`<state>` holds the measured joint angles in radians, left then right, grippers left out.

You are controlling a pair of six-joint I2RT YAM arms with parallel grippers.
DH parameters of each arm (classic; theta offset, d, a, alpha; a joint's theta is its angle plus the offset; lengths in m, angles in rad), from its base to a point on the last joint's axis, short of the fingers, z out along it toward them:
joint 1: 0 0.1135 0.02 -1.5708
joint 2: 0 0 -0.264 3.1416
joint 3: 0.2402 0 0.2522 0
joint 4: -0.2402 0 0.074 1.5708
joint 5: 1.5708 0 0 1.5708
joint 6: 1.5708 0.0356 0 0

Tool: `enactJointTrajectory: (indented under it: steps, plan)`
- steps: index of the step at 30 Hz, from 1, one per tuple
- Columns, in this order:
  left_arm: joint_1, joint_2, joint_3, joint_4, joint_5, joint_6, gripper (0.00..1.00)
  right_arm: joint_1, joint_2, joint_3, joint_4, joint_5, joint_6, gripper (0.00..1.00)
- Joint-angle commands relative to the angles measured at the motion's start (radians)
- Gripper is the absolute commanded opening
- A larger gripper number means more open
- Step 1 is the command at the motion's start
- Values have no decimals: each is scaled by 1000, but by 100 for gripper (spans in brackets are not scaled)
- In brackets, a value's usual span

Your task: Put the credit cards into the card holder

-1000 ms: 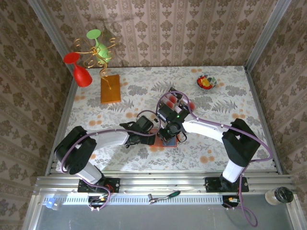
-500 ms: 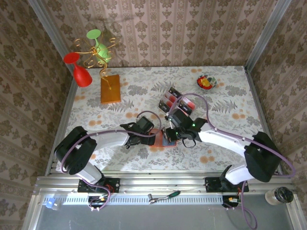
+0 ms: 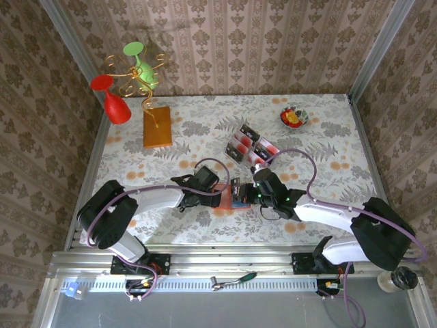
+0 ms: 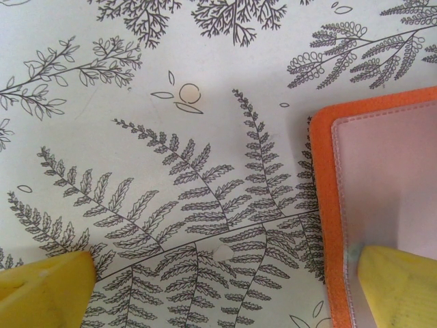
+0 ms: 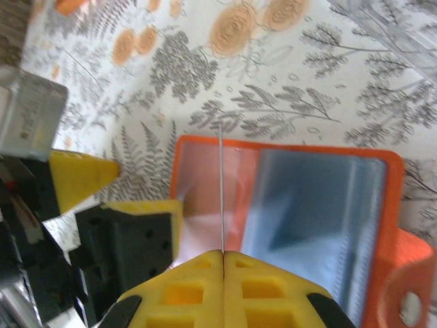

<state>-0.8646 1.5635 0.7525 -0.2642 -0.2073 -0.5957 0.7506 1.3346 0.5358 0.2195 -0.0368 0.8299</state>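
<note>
The card holder lies open on the table, orange with a grey-blue inside. My left gripper is open at the holder's left edge. One yellow fingertip rests on the holder's clear pocket and the other stands over the tablecloth. My right gripper is shut on one credit card, seen edge-on as a thin line just above the holder's left half. Several more red and black credit cards sit behind, farther back on the table.
An orange-brown block with a gold wire stand holds red and green glasses at the back left. A small bowl sits at the back right. The spare cards rest in a clear rack.
My right arm has swung to the right, turning its gripper at the holder with a card in it. The left arm has not moved.
</note>
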Motion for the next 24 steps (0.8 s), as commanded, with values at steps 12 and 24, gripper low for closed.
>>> enactJointTrajectory:
  steps: [12, 24]
  plan:
    - [-5, 14, -22, -33, -16, -21, 100, -5, 102, -76, 244, 36, 94, 0]
    - [-7, 14, -24, -35, -18, -21, 100, -5, 151, -126, 313, 49, 137, 0]
